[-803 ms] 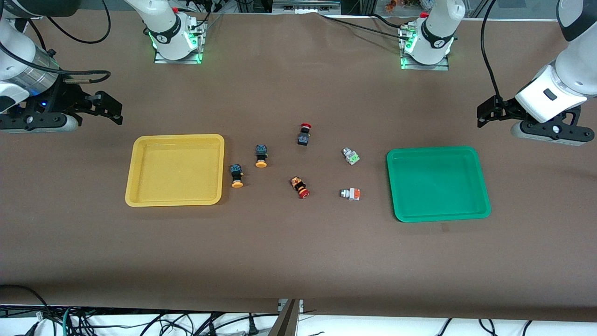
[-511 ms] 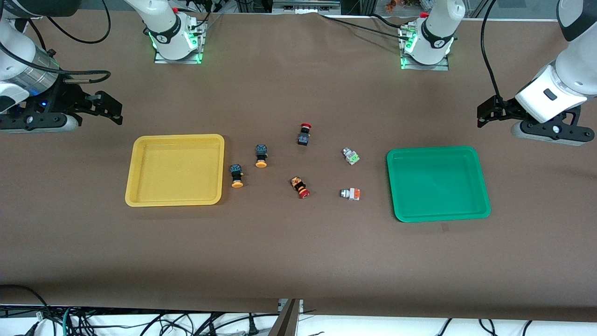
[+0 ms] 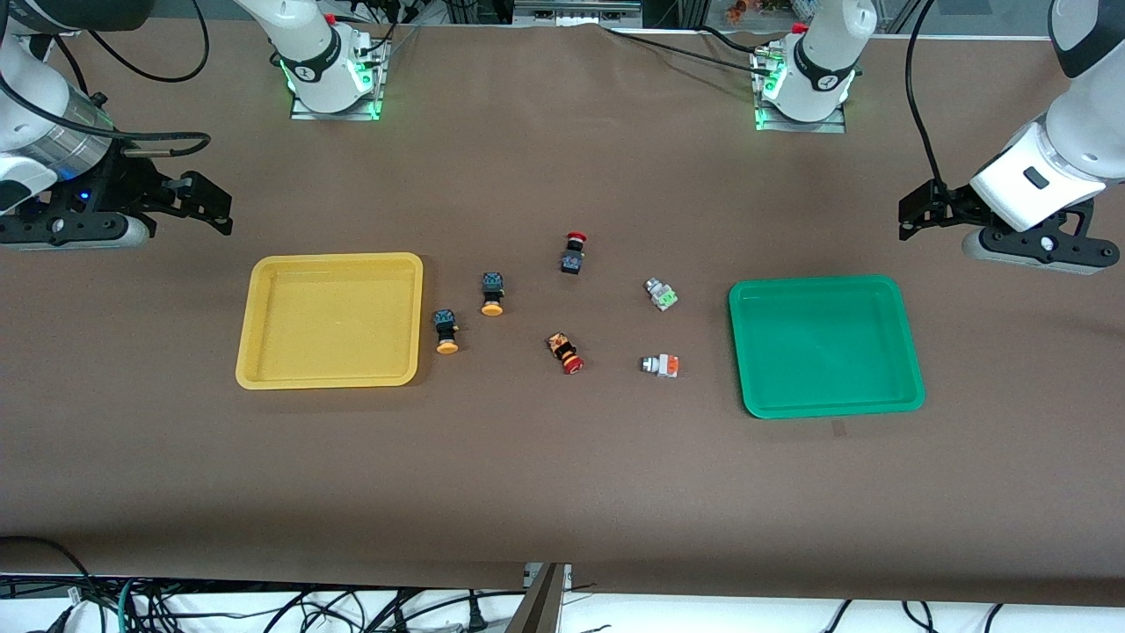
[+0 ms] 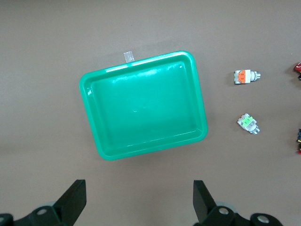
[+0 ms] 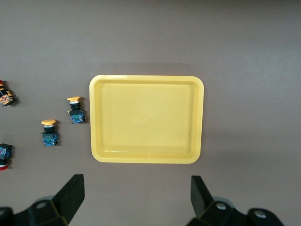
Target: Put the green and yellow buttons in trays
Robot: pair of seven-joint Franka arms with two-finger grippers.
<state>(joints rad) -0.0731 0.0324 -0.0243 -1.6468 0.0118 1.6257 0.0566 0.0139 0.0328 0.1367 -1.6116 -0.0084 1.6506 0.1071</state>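
Front view shows nothing sorted yet: yellow tray (image 3: 330, 320) and green tray (image 3: 824, 345) lie bare, all four buttons (image 3: 447, 331) on the counter (image 3: 562, 475) between them. Left gripper (image 4: 138, 200) and right gripper (image 5: 136, 195) wait over the counter's ends, jaws apart.

The brown desk (image 3: 562, 475) carries a yellow tray (image 3: 330, 320) at left centre of the frame and a green tray (image 3: 824, 345) at right centre. Between them lie two orange-capped buttons (image 3: 446, 331) (image 3: 492, 294) beside the yellow tray, two red-capped buttons (image 3: 573, 252) (image 3: 565, 352) mid-frame, and a green-block switch (image 3: 661, 294) and an orange-block switch (image 3: 661, 365) near the green tray.
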